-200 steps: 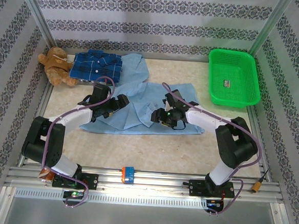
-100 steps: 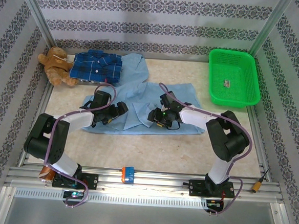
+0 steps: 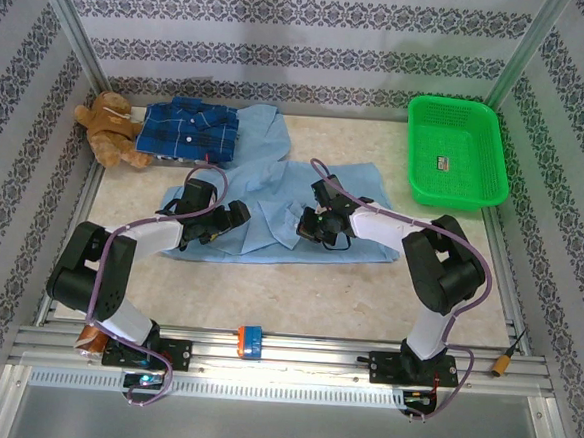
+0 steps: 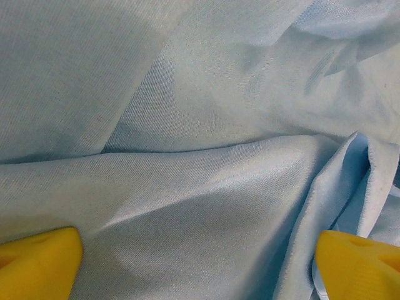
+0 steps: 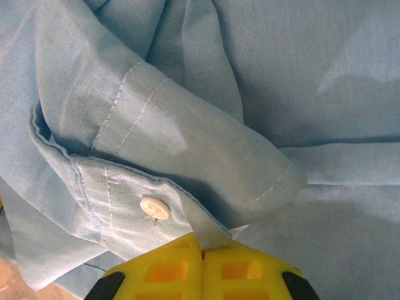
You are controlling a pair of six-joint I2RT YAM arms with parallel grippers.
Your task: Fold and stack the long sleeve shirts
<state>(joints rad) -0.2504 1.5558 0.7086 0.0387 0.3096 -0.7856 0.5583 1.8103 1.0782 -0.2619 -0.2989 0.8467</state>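
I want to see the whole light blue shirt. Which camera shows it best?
The top external view: the whole light blue shirt lies spread out. Left wrist shows close wrinkles; right wrist shows its buttoned cuff pinched by the right hand.

Reaching in low from both sides, elbows bent, forearms angled toward each other; on the left, holding the left gripper [image 3: 230, 216] spread wide, yellow fingers [image 4: 39, 262] out at the bottom corners of the wrist view; on the right, pinching the right gripper [image 5: 201, 253] tight on a fold of the light blue shirt [image 5: 187, 144], fingertips [image 5: 175, 269] pressed flush together.
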